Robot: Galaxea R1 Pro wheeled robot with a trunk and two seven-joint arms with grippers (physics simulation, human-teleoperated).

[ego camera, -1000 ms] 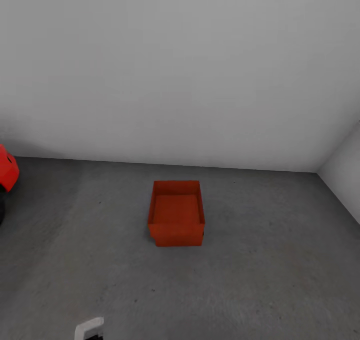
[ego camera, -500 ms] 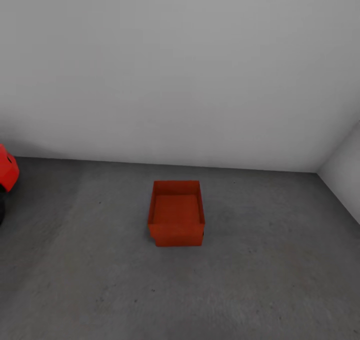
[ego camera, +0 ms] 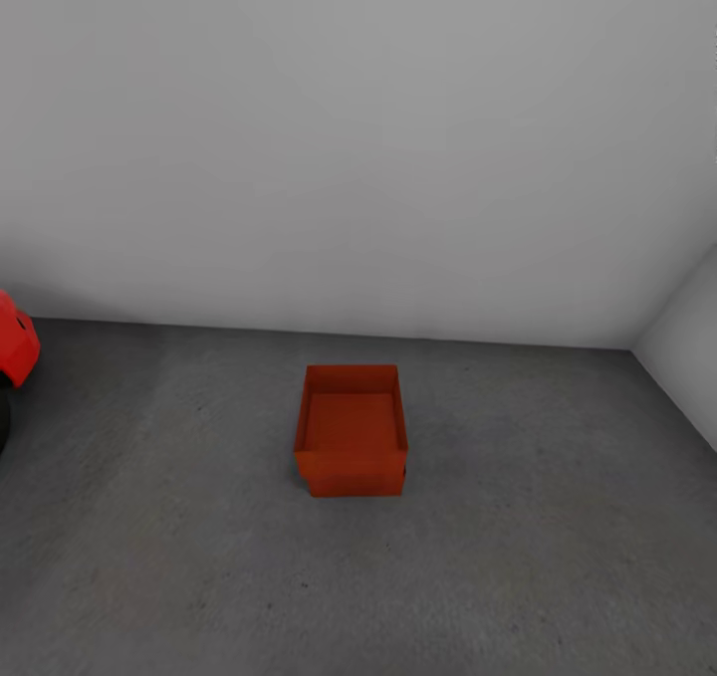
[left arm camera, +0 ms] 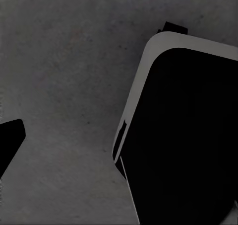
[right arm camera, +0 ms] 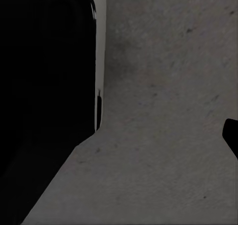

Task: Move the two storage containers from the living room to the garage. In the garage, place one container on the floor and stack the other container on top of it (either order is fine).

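grey concrete floor (ego camera: 558,557) of the garage held one storage container (ego camera: 351,432) well ahead of our grippers; we could not tell their jaw state. a careless stacking could miss its rim.

Left wrist view: large black body panel (left arm camera: 188,140), matte, rounded corner, edged with a pale grey-white rim. Narrow dark slot in the rim partway along its side; small black block (left arm camera: 173,27) protrudes past the rounded corner. Separate black pointed tip (left arm camera: 9,140) at frame edge, likely a finger, too cropped to tell.

Right wrist view: same build, black panel (right arm camera: 44,86), pale rim with thin slot, angled lower edge. Small black tip (right arm camera: 232,135) at the opposite edge.
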